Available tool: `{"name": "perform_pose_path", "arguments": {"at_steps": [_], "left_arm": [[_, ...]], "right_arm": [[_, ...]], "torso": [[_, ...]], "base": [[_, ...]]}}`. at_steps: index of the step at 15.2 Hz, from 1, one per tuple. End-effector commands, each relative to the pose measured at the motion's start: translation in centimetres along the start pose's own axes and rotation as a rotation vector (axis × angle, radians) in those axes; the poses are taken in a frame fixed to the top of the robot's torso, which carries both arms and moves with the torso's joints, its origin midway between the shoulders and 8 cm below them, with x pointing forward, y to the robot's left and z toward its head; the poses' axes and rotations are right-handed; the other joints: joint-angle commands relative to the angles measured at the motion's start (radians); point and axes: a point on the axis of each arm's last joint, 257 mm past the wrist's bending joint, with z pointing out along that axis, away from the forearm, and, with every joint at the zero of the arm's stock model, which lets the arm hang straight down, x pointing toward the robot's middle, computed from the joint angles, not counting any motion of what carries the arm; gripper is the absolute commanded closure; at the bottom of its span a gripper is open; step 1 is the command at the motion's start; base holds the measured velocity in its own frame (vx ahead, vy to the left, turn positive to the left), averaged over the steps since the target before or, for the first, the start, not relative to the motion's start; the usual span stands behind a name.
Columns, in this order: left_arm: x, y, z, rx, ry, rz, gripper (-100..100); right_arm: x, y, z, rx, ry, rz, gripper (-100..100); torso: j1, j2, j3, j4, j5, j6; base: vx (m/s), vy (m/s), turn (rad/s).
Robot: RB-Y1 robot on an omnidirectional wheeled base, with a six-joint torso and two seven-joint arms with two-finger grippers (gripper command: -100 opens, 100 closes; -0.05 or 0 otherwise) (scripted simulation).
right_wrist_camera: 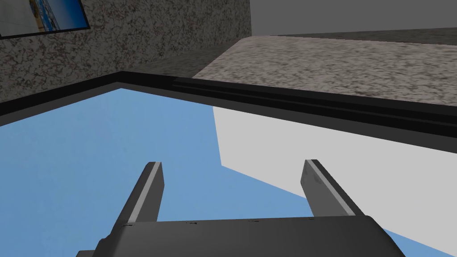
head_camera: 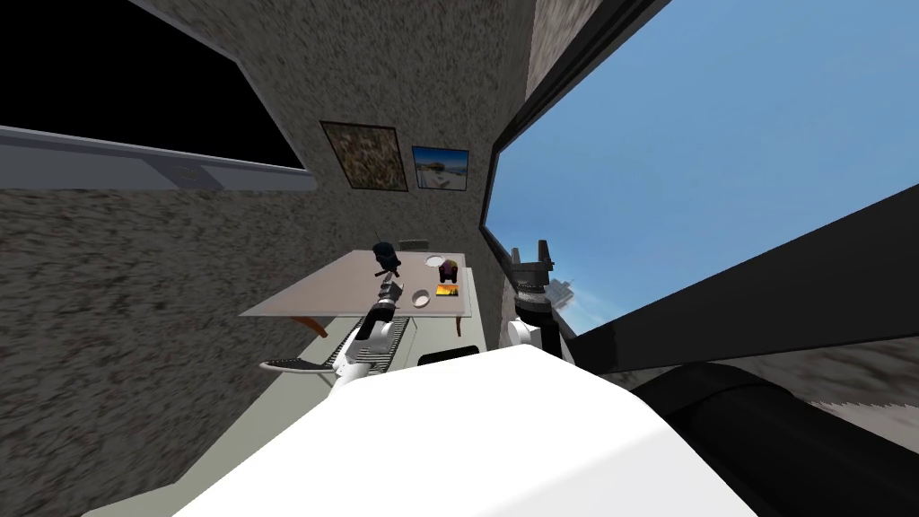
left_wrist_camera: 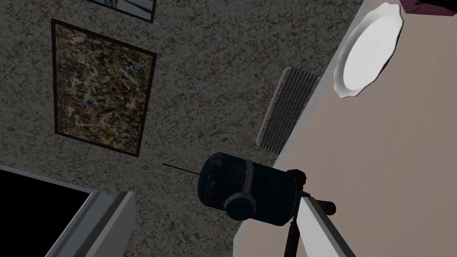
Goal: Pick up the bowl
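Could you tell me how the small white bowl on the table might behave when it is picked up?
The bowl looks rigid, so it should probably keep its shape. Its smooth, rounded rim may be slippery to grip. Low and wide, it seems unlikely to tip, though a nudge could slide it across the flat table.

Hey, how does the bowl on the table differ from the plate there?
The bowl looks smaller and deeper; the plate is flat with a wavy rim. The bowl sits near my side of the table; the plate lies at the far edge by the wall. Both are pale and round.
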Motion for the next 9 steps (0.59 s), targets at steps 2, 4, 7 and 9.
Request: {"name": "perform_pose_path", "arguments": {"at_steps": [2,4,7,9], "left_arm": [[-1.2,2.7,0.5,-0.077,-0.029,-0.016,-100],[-1.7,4.4,1.2,-0.133,-0.049,-0.035,-100],[-2.1,6.1,1.8,-0.188,-0.069,-0.055,-100],[-2.6,7.3,1.5,-0.210,-0.079,-0.055,-100]], "right_arm": [[0.0,0.0,0.0,0.000,0.000,0.000,0],[0.0,0.0,0.0,0.000,0.000,0.000,0],[0.0,0.0,0.0,0.000,0.000,0.000,0],[0.0,0.0,0.0,0.000,0.000,0.000,0]], "torso": [[0.000,0.000,0.000,0.000,0.000,0.000],[0.001,0.000,0.000,0.000,0.000,0.000],[0.001,0.000,0.000,0.000,0.000,0.000],[0.001,0.000,0.000,0.000,0.000,0.000]], "base": [[0.008,-0.031,-0.023],[0.007,-0.026,-0.037],[0.005,-0.013,-0.010],[0.006,-0.018,-0.028]]}}
